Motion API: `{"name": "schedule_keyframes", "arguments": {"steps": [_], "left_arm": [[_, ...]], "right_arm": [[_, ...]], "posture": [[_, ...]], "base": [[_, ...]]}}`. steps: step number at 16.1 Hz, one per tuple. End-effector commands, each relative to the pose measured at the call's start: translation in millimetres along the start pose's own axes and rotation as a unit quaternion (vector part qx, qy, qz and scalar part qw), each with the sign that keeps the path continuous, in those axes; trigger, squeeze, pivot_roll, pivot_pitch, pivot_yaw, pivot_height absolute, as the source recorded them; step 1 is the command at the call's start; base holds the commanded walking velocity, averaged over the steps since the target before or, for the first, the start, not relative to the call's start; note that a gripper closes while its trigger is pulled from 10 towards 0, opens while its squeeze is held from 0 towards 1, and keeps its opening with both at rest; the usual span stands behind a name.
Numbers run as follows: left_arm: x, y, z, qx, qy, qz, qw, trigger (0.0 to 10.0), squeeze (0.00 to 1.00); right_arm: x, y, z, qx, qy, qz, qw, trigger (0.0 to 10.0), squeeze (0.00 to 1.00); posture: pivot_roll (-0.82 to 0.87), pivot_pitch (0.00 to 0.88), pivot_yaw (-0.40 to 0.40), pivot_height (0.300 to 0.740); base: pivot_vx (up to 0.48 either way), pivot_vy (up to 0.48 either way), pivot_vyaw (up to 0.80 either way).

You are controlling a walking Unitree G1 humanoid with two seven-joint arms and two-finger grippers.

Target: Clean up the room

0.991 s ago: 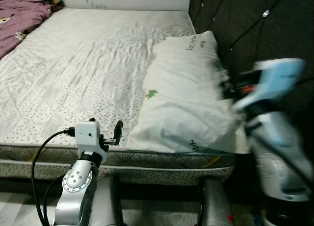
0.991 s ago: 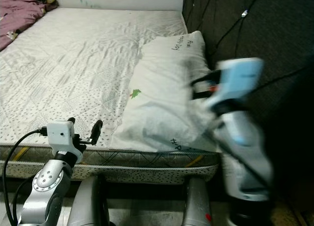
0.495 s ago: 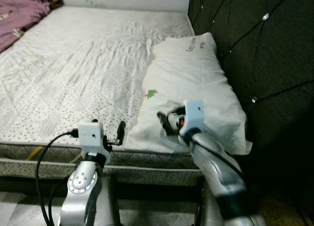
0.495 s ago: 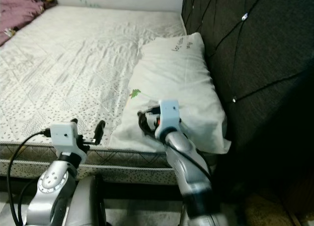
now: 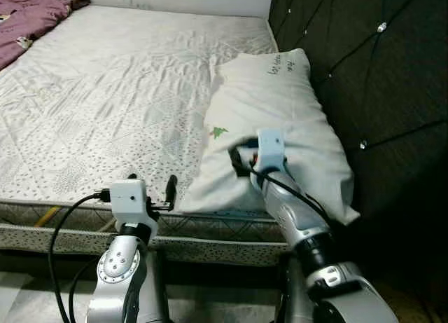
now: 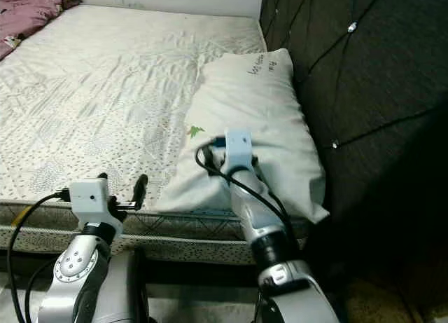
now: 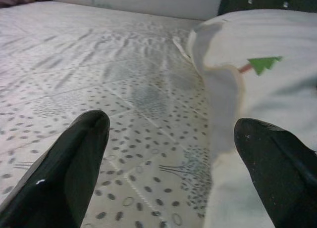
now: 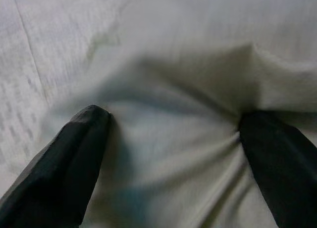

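Note:
A white pillow with a small green tree print lies along the bed's right side, against the dark headboard. My right gripper rests on the pillow's front half. It is open, and its two black fingers press into the fabric, which bunches between them. In the eye views the right wrist sits on top of the pillow. My left gripper is open with nothing in it. It hovers at the mattress's front edge, just left of the pillow's corner.
The dotted white mattress stretches away to the left. A purple blanket is bunched at its far left corner. The dark tufted headboard walls off the right side. The bed's front edge runs below the grippers.
My right arm has swung from beside the headboard down and left onto the pillow, and now presses into it. The left arm has held its place. The camera shifted slightly.

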State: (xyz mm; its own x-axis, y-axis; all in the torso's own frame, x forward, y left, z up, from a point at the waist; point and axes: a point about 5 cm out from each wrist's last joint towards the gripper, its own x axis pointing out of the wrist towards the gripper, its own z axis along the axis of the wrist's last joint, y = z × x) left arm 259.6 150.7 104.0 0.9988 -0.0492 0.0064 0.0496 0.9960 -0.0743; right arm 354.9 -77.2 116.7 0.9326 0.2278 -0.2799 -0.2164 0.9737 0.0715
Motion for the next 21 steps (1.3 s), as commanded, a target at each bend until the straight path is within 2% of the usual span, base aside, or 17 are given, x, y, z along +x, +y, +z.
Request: {"name": "schedule_keyframes", "arguments": {"steps": [1,3,4,6,7,8,10,11,13,14,15,16,19,21], "left_arm": [[-2.6,1.0,0.2,0.004,0.002,0.005,1.000,10.0,0.00],[-6.0,0.3,-2.6,0.005,0.008,0.003,1.000,10.0,0.00],[-6.4,0.3,-2.9,0.005,0.009,0.002,1.000,10.0,0.00],[-5.1,1.5,-4.5,0.008,0.014,-0.003,1.000,10.0,0.00],[-2.9,0.4,-4.4,0.010,0.014,-0.007,1.000,10.0,0.00],[-0.4,-0.8,-3.0,0.011,0.013,-0.010,1.000,10.0,0.00],[1.6,-0.2,-0.1,0.012,0.008,-0.011,1.000,10.0,0.00],[1.6,0.2,0.5,0.012,0.007,-0.011,1.000,10.0,0.00],[-0.3,1.7,2.8,0.013,0.001,-0.005,1.000,10.0,0.00],[-1.2,1.1,3.0,0.012,-0.001,-0.004,1.000,10.0,0.00],[-1.6,0.5,3.3,0.012,-0.002,-0.004,1.000,10.0,0.00],[-1.9,-0.8,4.1,0.016,-0.005,-0.009,1.000,10.0,0.00],[-1.6,-2.3,4.9,0.017,-0.007,-0.012,1.000,10.0,0.00],[-1.3,-2.4,3.5,0.015,-0.006,-0.011,1.000,10.0,0.00]], "right_arm": [[-14.1,-23.3,-57.5,0.010,0.120,-0.027,0.992,10.0,0.74],[-38.5,-48.6,-85.5,0.003,0.160,-0.054,0.986,10.0,0.74],[-43.0,-53.6,-88.8,0.002,0.164,-0.061,0.985,10.0,0.74],[-67.6,-81.0,-93.0,0.004,0.170,-0.101,0.980,10.0,0.74],[-72.1,-88.5,-86.6,0.001,0.149,-0.113,0.982,10.0,0.75],[-75.7,-96.9,-73.3,-0.024,0.111,-0.131,0.985,10.0,0.75],[-80.3,-106.5,-36.5,-0.062,0.010,-0.161,0.985,10.0,0.75],[-82.5,-106.2,-28.0,-0.063,-0.012,-0.165,0.984,10.0,0.75],[-90.5,-86.3,13.6,-0.056,-0.133,-0.131,0.981,10.0,0.74],[-90.0,-74.8,25.2,-0.047,-0.164,-0.112,0.979,10.0,0.52],[-89.3,-66.2,33.6,-0.042,-0.184,-0.096,0.977,10.0,0.16],[-88.2,-57.7,43.9,-0.037,-0.204,-0.079,0.975,10.0,0.00],[-87.2,-50.7,59.5,-0.015,-0.238,-0.066,0.969,10.0,0.00],[-83.2,-49.9,67.7,0.012,-0.248,-0.074,0.966,10.0,0.00]], "posture": [[0.06,0.054,-0.061,0.511],[0.05,0.053,-0.055,0.511],[0.05,0.053,-0.055,0.511],[0.02,0.051,-0.037,0.511],[0.02,0.050,-0.036,0.511],[0.02,0.046,-0.032,0.511],[0.02,0.041,-0.029,0.511],[0.03,0.041,-0.028,0.511],[0.03,0.041,-0.027,0.511],[0.03,0.041,-0.027,0.511],[0.03,0.041,-0.023,0.511],[0.03,0.044,-0.022,0.511],[0.03,0.044,-0.019,0.511],[0.03,0.039,-0.018,0.529]], "base": [[0.000,0.000,0.00],[0.000,0.000,0.00],[0.000,0.000,0.00],[0.000,0.000,0.00],[0.000,0.000,0.00],[0.000,0.000,0.00],[0.000,0.000,0.00],[0.000,0.000,0.00],[0.000,0.000,0.00],[0.000,0.000,0.00],[0.000,0.000,0.00],[0.000,0.000,0.00],[0.000,0.000,0.00],[0.000,0.000,0.00]]}}
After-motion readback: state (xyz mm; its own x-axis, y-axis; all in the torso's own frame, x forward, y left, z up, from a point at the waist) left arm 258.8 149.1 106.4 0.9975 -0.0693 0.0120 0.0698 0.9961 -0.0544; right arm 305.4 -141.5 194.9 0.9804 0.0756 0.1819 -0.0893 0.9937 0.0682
